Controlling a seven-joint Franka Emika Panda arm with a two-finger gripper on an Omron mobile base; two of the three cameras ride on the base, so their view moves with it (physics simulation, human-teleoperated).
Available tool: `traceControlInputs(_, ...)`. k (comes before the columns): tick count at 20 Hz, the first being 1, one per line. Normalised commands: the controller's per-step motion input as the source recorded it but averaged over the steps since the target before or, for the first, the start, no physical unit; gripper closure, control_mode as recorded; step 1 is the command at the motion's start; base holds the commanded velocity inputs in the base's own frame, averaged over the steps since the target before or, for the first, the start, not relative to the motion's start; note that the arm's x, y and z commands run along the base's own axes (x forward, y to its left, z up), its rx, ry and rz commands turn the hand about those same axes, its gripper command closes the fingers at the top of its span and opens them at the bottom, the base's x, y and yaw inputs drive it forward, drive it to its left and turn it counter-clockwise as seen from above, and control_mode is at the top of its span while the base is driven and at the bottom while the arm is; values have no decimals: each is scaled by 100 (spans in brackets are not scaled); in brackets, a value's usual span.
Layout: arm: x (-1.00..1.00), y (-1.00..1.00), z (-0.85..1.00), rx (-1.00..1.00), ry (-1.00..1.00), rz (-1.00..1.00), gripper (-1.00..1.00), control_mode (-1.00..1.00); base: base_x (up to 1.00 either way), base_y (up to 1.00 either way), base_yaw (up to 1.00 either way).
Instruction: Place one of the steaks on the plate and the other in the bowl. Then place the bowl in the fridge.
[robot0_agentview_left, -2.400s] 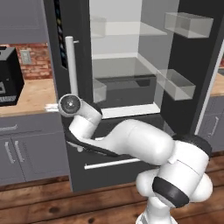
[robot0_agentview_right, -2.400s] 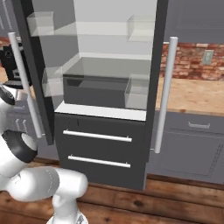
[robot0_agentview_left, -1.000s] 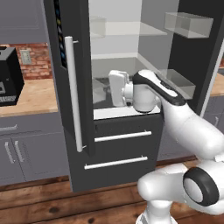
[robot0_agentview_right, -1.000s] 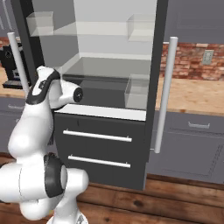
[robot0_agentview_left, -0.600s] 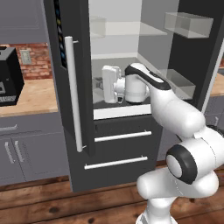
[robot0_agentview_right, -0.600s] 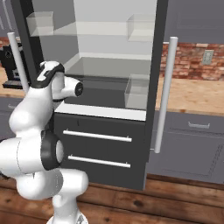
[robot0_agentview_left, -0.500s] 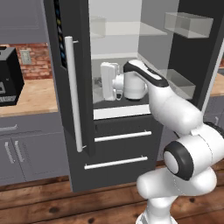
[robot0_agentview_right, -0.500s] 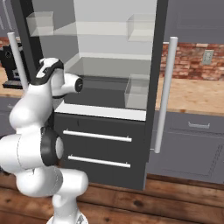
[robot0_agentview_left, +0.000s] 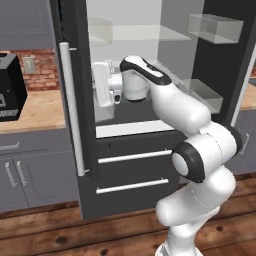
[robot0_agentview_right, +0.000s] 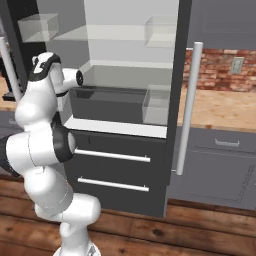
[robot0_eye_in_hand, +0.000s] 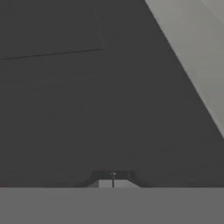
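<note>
Dark grey all over, the fridge (robot0_agentview_left: 130, 165) stands with both top doors swung open. The gripper (robot0_agentview_left: 96, 91) is at the left side of the fridge, pointing at the inside face of the left door (robot0_agentview_left: 67, 85), very near it. The fingers (robot0_eye_in_hand: 113, 180) are pinched fully together and hold nothing.

On the fridge shelves I see just clear bins (robot0_agentview_right: 159, 104) and a grey drawer (robot0_agentview_right: 107, 105). I cannot spot the steaks, the plate or the bowl from here, so I cannot tell where they lie.

What could go wrong? The hand is so close to the left door that one more push toward it could bump the door and swing it. The bent arm is also inside the fridge opening, so a fast turn could knock a bin.

A couple of seconds ago the arm was folded low in front of the fridge drawers. Since then it has swung up and reached in beside the left door, and the left door now sits wider open. The fingers have stayed shut.
</note>
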Motion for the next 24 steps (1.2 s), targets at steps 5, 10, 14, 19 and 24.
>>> traceControlInputs(5, -31, 100, -6, 14, 28, 24, 100, -100, 0, 0, 0)
traceControlInputs(10, -7, 16, -7, 13, 1, 3, 100, -100, 0, 0, 0)
traceControlInputs(14, 3, -85, 76, 14, -3, 0, 100, -100, 0, 0, 0)
traceControlInputs(19, 6, -100, 79, 9, 3, -1, 100, -100, 0, 0, 0)
traceControlInputs(24, -1, -100, 6, -2, 3, -2, 100, -100, 0, 0, 0)
